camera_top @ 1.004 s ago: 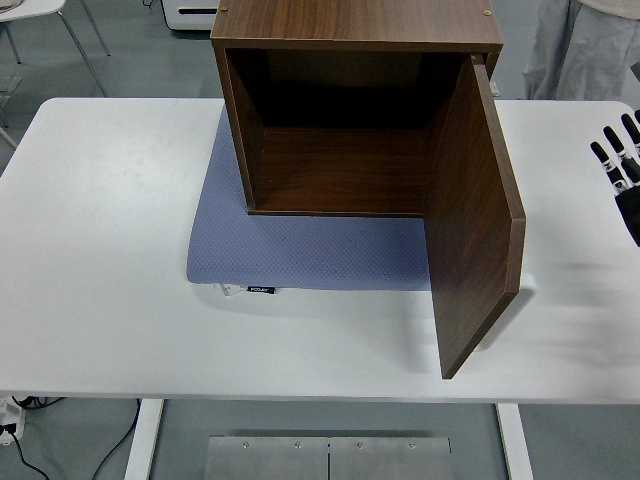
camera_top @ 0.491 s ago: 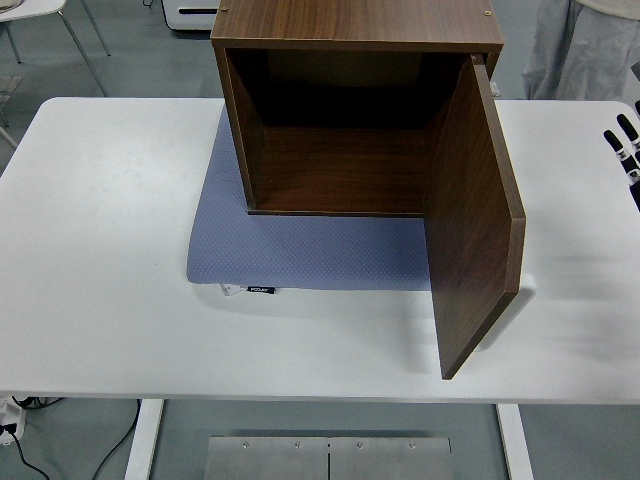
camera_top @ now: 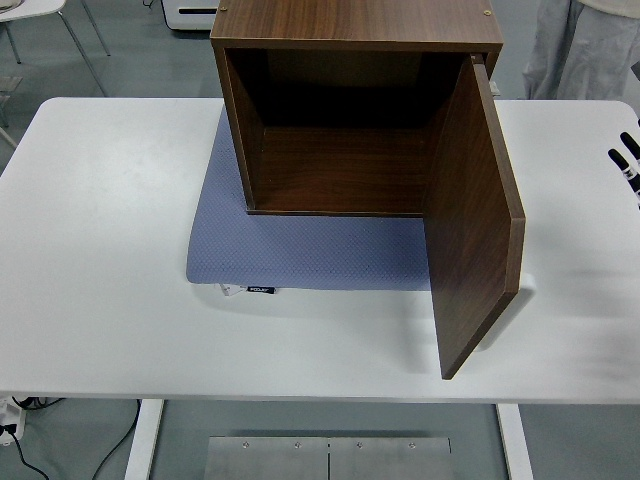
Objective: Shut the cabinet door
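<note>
A dark brown wooden cabinet [camera_top: 355, 25] stands on a blue-grey mat [camera_top: 300, 250] at the back middle of the white table [camera_top: 100, 250]. Its inside is empty. Its door [camera_top: 475, 220] is hinged on the right and stands wide open, swung out toward the table's near edge. Of my right hand [camera_top: 629, 160] only straight black fingertips show at the right edge, well to the right of the door and not touching it. It holds nothing. My left arm is out of view.
A person's light trouser legs [camera_top: 575, 45] stand behind the table at the top right. A chair [camera_top: 40, 20] is at the top left. A white appliance [camera_top: 190, 12] is on the floor behind the cabinet.
My right hand has drawn back slightly to the right, from most of its fingers showing to just its fingertips at the edge. The cabinet door has not moved.
</note>
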`<state>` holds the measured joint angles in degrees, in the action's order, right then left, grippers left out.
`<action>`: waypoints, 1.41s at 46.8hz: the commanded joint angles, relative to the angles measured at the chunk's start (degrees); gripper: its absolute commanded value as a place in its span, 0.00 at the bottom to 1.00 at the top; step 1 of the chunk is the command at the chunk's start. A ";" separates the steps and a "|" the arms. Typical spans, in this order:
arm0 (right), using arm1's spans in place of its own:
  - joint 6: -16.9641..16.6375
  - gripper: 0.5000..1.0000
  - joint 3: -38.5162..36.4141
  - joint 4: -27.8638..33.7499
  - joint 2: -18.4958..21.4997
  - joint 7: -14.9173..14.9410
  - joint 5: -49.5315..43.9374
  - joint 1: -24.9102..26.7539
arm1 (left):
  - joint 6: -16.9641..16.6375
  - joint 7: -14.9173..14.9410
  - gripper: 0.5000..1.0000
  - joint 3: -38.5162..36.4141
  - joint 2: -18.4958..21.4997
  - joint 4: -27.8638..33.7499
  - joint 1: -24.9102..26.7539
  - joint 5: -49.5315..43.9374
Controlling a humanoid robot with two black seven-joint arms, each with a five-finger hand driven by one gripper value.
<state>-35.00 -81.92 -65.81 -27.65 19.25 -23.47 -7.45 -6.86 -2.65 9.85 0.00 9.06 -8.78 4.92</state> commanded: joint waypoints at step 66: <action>0.00 1.00 -5.00 -17.78 -5.40 -0.18 -3.43 26.26 | 0.00 0.02 1.00 0.00 0.00 0.00 0.00 0.00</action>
<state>-35.00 -87.07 -83.60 -33.16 19.07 -26.70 18.50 -6.86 -2.63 9.84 0.00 9.06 -8.79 4.92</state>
